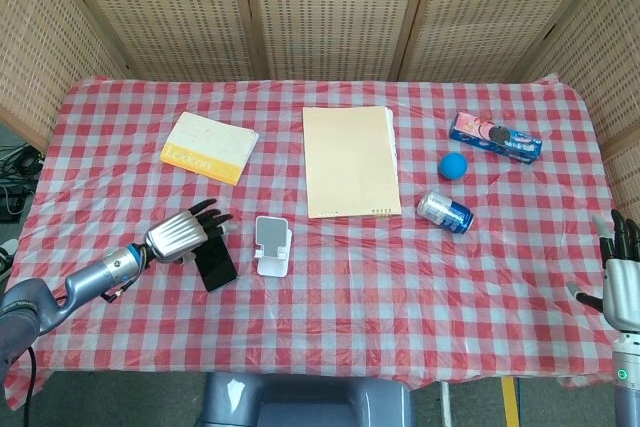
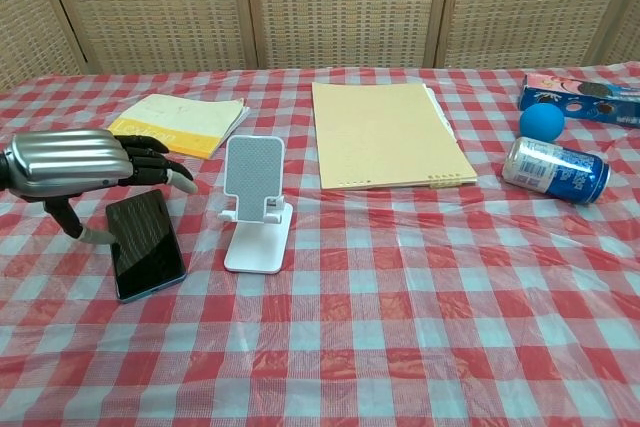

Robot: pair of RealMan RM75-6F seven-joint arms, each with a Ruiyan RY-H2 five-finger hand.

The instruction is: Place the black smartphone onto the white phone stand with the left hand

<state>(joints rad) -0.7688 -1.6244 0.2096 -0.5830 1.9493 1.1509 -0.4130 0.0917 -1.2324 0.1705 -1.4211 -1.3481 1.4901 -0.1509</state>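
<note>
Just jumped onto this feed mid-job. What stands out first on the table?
The metallic left hand hovers low over the far end of the black smartphone, which lies flat on the checked cloth at the table's left, fingers spread and holding nothing. Just right of the phone stands the empty white phone stand. A large tan folder fills the centre, with a tipped soda can and blue ball far right.

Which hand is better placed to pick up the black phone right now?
The left hand. It hovers over the far end of the black smartphone, fingers apart, beside the white phone stand. The right hand sits at the opposite table edge, far from both.
</note>
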